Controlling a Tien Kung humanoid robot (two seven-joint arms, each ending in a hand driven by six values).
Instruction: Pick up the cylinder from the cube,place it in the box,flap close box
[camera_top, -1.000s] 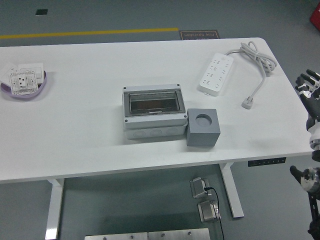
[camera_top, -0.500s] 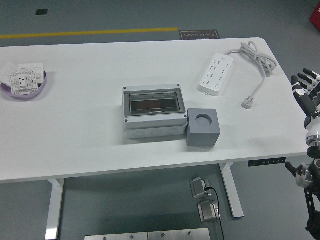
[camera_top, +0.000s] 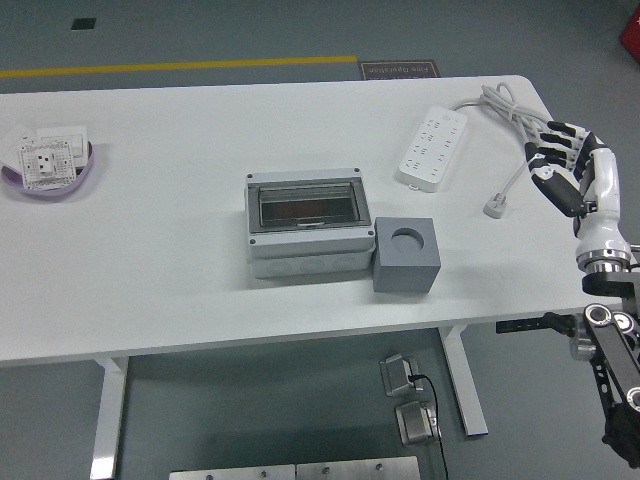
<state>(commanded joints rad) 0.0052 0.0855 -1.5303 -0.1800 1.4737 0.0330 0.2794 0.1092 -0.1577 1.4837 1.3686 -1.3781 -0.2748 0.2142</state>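
A grey cube (camera_top: 406, 255) sits on the white table (camera_top: 180, 250), touching the right side of the grey box (camera_top: 308, 222). The cube's top shows a round recess; no cylinder is visible in it or elsewhere. The box's clear flap lies shut over its top, and what is inside cannot be made out. My right hand (camera_top: 568, 165) hovers over the table's right edge, fingers spread and empty, well to the right of the cube. My left arm is out of view.
A white power strip (camera_top: 433, 148) with its cable and plug (camera_top: 495, 207) lies at the back right, just left of my right hand. A purple dish (camera_top: 82, 173) holding white sockets sits at the far left.
My right hand has swung left, from beyond the table's right edge to above it near the plug. The box and cube have not moved.
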